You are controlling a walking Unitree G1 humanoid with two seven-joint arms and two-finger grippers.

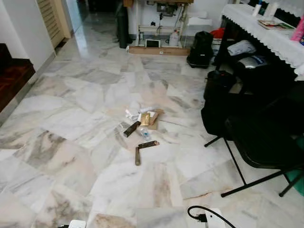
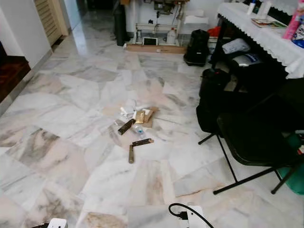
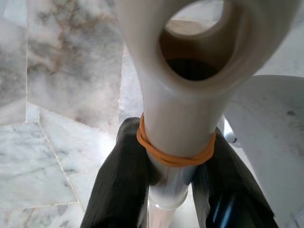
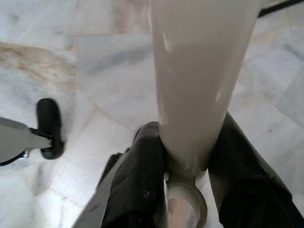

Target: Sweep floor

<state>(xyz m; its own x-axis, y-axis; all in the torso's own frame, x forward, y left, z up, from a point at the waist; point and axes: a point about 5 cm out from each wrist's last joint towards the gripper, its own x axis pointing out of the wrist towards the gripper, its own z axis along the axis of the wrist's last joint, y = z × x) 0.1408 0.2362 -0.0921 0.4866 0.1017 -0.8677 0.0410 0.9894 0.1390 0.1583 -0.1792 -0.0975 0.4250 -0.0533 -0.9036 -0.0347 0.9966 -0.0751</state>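
White marble floor [image 1: 71,161] lay unswept, a pile of scrap litter [image 1: 142,124] ahead. My left pincer [image 3: 173,175] gripped a cream, orange-banded plastic handle [image 3: 183,95]; my right pincer [image 4: 187,183] clamped another pale shaft [image 4: 199,71].

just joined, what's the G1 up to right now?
It is set up to sweep. The left gripper is shut on a cream plastic handle with an orange rubber band, and the right gripper clamps a second cream plastic handle. Ahead on the white marble floor lies a small pile of litter: crumpled paper, cardboard scraps, a small plastic bottle and two dark flat sticks. It is not yet swept. A black folding chair stands to the right of the pile.
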